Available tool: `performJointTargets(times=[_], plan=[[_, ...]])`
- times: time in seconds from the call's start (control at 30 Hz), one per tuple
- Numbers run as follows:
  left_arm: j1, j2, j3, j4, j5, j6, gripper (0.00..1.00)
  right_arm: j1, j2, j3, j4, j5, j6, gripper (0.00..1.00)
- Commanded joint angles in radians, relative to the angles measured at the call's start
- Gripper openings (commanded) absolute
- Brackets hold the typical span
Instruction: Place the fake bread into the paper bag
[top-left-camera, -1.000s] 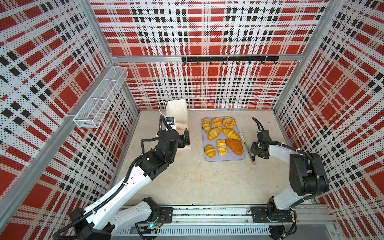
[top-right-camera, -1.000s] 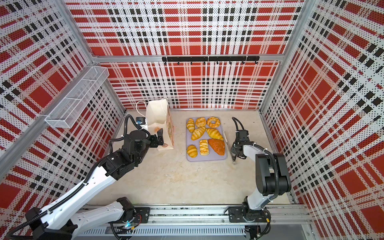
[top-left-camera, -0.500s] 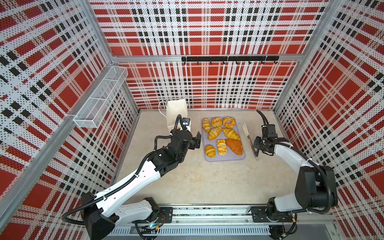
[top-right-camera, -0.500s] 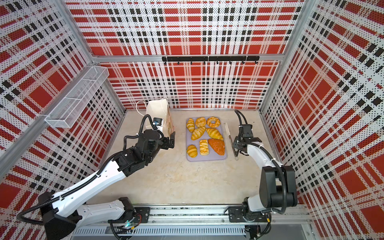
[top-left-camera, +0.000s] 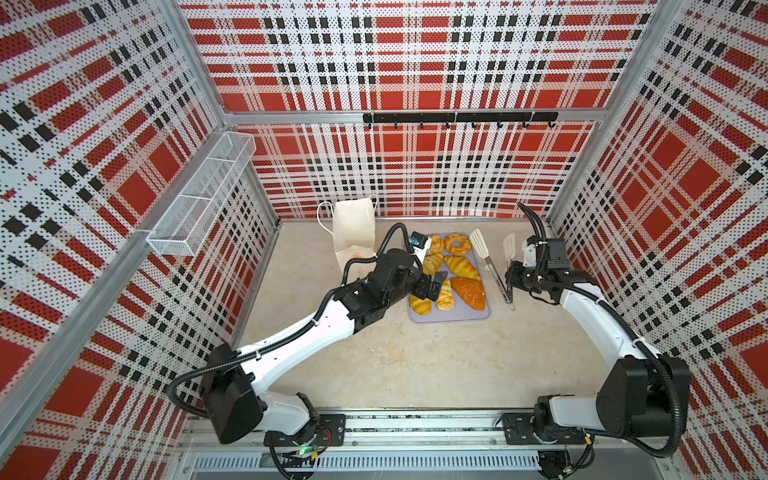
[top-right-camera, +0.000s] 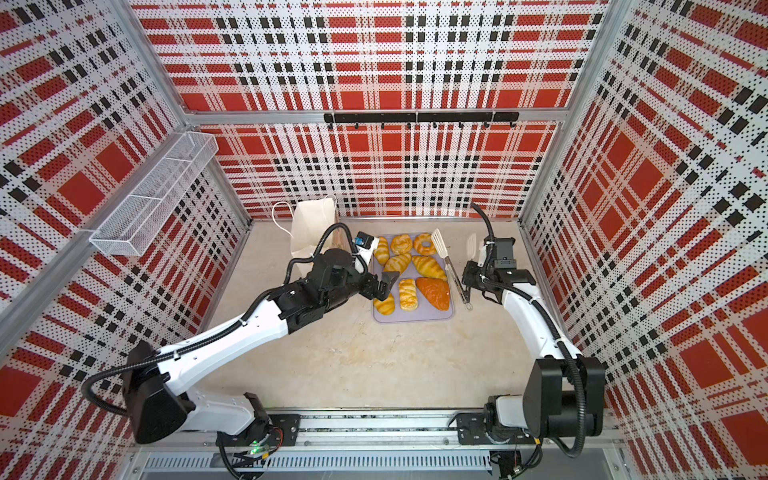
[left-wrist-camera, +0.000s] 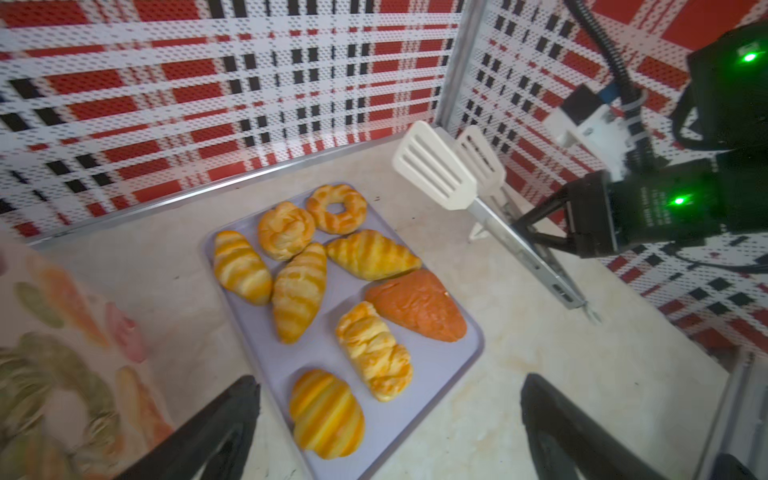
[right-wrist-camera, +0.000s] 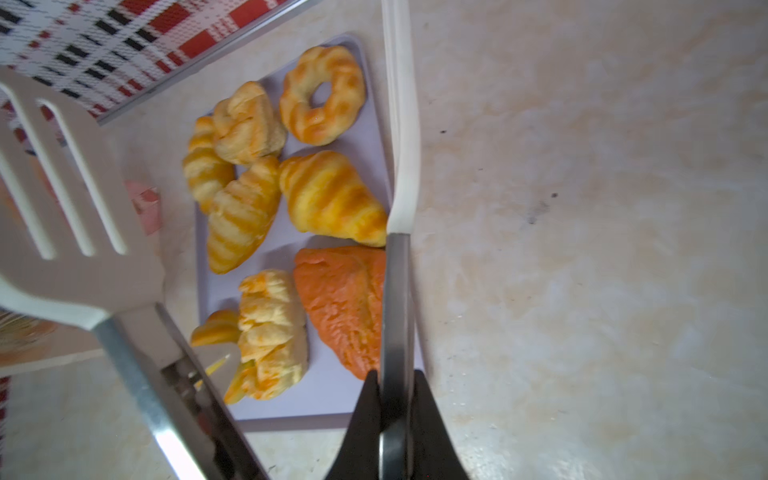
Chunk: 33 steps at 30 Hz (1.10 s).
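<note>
Several glossy golden pieces of fake bread (top-left-camera: 459, 266) lie on a lilac tray (top-left-camera: 449, 318), among them a ring doughnut (left-wrist-camera: 336, 208), a braided roll (left-wrist-camera: 374, 349) and a darker orange croissant (left-wrist-camera: 415, 305). The cream paper bag (top-left-camera: 353, 226) stands upright at the back, left of the tray; its printed side (left-wrist-camera: 62, 353) shows blurred. My left gripper (top-left-camera: 430, 286) hovers open over the tray's near left corner, above a small croissant (left-wrist-camera: 326, 413), holding nothing. My right gripper (top-left-camera: 509, 278) is shut on one metal arm of white-headed tongs (top-left-camera: 492, 270), right of the tray.
A white wire-mesh basket (top-left-camera: 203, 195) hangs on the left wall. A black hook rail (top-left-camera: 457, 118) runs along the back wall. Plaid walls close in three sides. Bare beige tabletop (top-left-camera: 415, 361) stretches in front of the tray.
My left arm swung right from beside the bag to over the tray's left part. My right gripper closed on the tongs and lifted them, heads spread apart.
</note>
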Motion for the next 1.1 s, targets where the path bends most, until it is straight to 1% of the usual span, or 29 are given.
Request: performJointTargets(times=[0.0, 0.1, 0.17, 0.23, 0.37, 0.53, 0.7, 0.83, 0.93, 1.07], plan=[[0.009, 0.062, 0.073, 0.082, 0.162, -0.057, 0.99, -0.005, -0.029, 0.02, 0.105, -0.182, -0.022, 0.06], [0.036, 0.155, 0.147, 0.115, 0.296, -0.133, 1.0, -0.006, -0.033, 0.016, 0.142, -0.235, -0.007, 0.07], [0.042, 0.201, 0.183, 0.135, 0.342, -0.152, 0.99, -0.006, -0.03, 0.022, 0.15, -0.261, -0.002, 0.07], [0.037, 0.226, 0.201, 0.153, 0.353, -0.148, 0.99, -0.009, -0.019, 0.036, 0.157, -0.309, 0.005, 0.07], [0.039, 0.238, 0.196, 0.192, 0.35, -0.161, 1.0, -0.009, 0.005, 0.038, 0.222, -0.444, 0.042, 0.07], [0.05, 0.231, 0.175, 0.234, 0.348, -0.167, 0.99, -0.01, 0.016, 0.024, 0.289, -0.511, 0.085, 0.08], [0.064, 0.249, 0.179, 0.273, 0.412, -0.158, 0.96, -0.009, 0.045, 0.022, 0.302, -0.599, 0.098, 0.08], [0.096, 0.277, 0.181, 0.322, 0.505, -0.197, 0.88, -0.01, 0.055, 0.018, 0.304, -0.64, 0.094, 0.1], [0.113, 0.285, 0.178, 0.359, 0.54, -0.22, 0.85, -0.011, 0.056, 0.02, 0.3, -0.657, 0.093, 0.1], [0.124, 0.303, 0.189, 0.37, 0.579, -0.221, 0.81, -0.01, 0.049, 0.013, 0.317, -0.666, 0.098, 0.1]])
